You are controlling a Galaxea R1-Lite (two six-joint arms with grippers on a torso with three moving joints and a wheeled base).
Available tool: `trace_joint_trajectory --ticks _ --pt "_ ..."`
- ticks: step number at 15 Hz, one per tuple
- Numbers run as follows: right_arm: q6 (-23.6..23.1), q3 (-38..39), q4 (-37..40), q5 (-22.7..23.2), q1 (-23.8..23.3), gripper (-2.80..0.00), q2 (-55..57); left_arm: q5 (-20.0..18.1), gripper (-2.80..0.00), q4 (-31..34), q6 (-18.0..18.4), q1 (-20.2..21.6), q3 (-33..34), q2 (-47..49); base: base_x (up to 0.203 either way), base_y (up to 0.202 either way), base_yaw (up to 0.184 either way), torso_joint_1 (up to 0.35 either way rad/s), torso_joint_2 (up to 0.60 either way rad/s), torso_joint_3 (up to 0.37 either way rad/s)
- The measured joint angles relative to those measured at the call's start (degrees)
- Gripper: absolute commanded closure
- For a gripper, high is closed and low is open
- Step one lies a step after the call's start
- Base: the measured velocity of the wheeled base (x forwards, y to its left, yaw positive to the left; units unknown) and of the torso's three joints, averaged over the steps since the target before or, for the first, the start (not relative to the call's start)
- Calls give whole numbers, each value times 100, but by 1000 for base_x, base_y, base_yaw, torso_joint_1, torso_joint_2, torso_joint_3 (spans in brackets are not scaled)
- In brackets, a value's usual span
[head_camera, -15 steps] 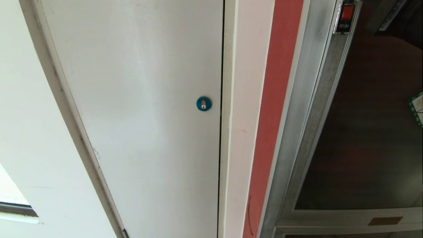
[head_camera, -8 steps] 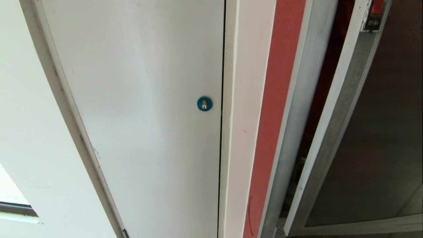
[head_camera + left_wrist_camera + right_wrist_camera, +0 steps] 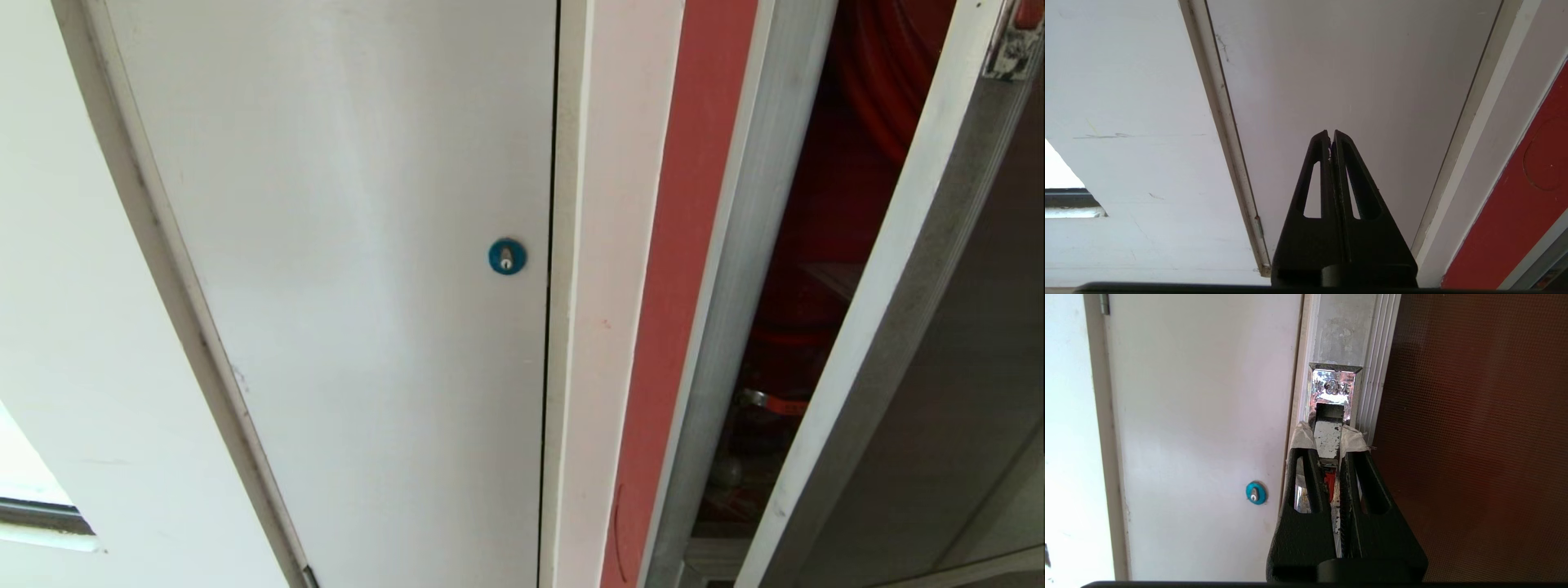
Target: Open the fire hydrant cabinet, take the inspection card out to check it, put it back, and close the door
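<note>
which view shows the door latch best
The right wrist view: the latch sits centred on its metal plate, with the right gripper shut on it. The head view catches only a cropped bit of the latch at its top corner, on the door edge. The left wrist view shows none of it.

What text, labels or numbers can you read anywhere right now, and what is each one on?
No text reads clearly in any view.
Latch plate on the door: embossed characters around a small emblem, too worn and shiny to read.
Same plate at the head view's top right edge: dark marks, too small to read.
Blue lock on the white door: no lettering visible, only a keyhole.
</note>
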Motion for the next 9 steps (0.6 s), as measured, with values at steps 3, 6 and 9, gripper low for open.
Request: trace_joint_trajectory --ticks 3,6,9 --pt "-5 71 -61 48 -3 0 -7 0 0 -1 0 0 0 0 0 0 0 0 0 0" --pt "-5 174 -113 69 -3 -178 -22 0 0 -2 0 0 0 0 0 0 0 0 0 0" --pt "-24 200 -113 63 -7 -280 -41 -2 0 0 0 0 2 0 0 0 0 0 0 0"
